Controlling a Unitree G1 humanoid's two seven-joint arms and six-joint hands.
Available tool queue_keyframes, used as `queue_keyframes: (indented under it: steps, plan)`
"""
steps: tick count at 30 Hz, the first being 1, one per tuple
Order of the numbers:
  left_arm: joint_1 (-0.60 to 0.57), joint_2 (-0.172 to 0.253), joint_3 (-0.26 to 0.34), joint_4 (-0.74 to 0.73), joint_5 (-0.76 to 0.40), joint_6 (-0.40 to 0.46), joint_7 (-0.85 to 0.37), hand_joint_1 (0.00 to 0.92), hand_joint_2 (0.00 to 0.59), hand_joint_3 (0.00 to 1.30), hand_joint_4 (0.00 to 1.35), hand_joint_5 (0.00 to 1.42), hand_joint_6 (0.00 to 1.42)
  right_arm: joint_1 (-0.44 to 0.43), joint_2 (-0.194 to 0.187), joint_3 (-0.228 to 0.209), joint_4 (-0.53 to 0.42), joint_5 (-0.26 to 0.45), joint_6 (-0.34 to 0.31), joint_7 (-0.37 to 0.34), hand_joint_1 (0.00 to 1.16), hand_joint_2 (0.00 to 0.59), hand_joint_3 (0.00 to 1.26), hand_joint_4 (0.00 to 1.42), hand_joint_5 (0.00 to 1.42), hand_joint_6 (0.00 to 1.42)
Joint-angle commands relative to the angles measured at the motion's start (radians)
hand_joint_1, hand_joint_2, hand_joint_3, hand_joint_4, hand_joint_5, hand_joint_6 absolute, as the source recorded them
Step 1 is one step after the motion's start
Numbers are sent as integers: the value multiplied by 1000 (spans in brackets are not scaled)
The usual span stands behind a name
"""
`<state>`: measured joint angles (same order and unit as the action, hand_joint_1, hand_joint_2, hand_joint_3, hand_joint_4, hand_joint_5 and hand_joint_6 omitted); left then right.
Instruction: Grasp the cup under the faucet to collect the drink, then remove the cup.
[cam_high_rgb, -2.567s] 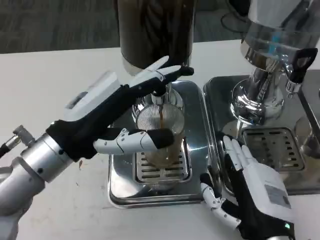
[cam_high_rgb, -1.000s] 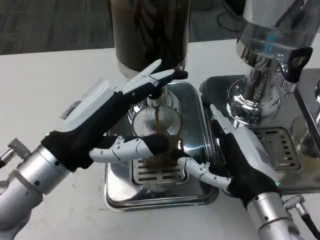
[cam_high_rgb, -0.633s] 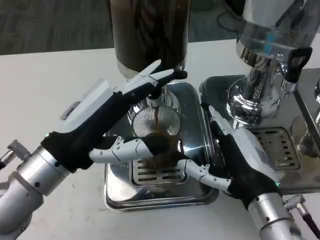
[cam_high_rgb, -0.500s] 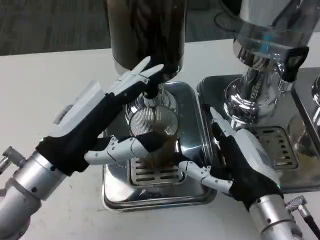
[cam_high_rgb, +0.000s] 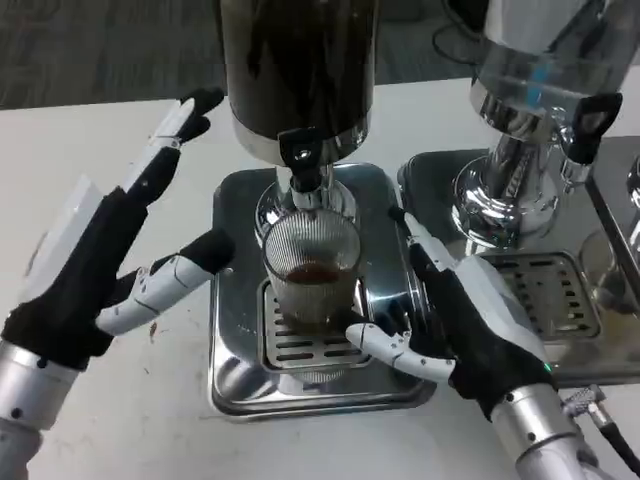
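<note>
A ribbed clear cup (cam_high_rgb: 310, 272) stands on the drip grate under the black faucet (cam_high_rgb: 302, 160) of the dark drink dispenser (cam_high_rgb: 297, 70). Brown drink fills its lower part. No stream runs from the faucet. My right hand (cam_high_rgb: 455, 315) is just right of the cup, fingers spread, thumb reaching toward the cup's base; whether it touches I cannot tell. My left hand (cam_high_rgb: 105, 245) is open to the left of the tray, apart from cup and faucet.
The cup's steel drip tray (cam_high_rgb: 235, 370) sits at the table's middle. A second dispenser (cam_high_rgb: 545, 90) with its own tray (cam_high_rgb: 590, 340) stands at the right, close behind my right hand. White table (cam_high_rgb: 100, 150) lies bare at the left.
My left hand has let go of the faucet lever and pulled back left, off the tray. The pouring stream has stopped. My right hand stays beside the cup.
</note>
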<state>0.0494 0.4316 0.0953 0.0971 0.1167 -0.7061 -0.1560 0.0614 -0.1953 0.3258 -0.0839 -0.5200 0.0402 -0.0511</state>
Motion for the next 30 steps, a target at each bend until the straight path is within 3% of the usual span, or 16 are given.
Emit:
queue_keyframes:
  steps: [1,5,12,21,30]
  plan:
    - [80,-27,57,-26,-25,-15,37,0,132,81,0,78,0,-12,-3,9,8,0,-39,6,457,173,0,0,0,0]
    - [200,-56,112,-16,74,-17,117,0,140,84,0,58,0,-23,-6,15,21,8,-46,23,457,173,0,0,0,0]
    - [290,-79,103,73,138,14,163,0,154,110,0,29,0,-43,-11,8,37,22,-56,44,457,173,0,0,0,0]
    - [308,-88,67,150,142,39,169,0,153,147,0,23,0,-56,1,15,45,17,-58,47,457,173,0,0,0,0]
    - [313,-77,60,187,123,32,165,0,155,211,0,44,0,-92,54,18,127,38,-69,28,458,178,0,0,0,1]
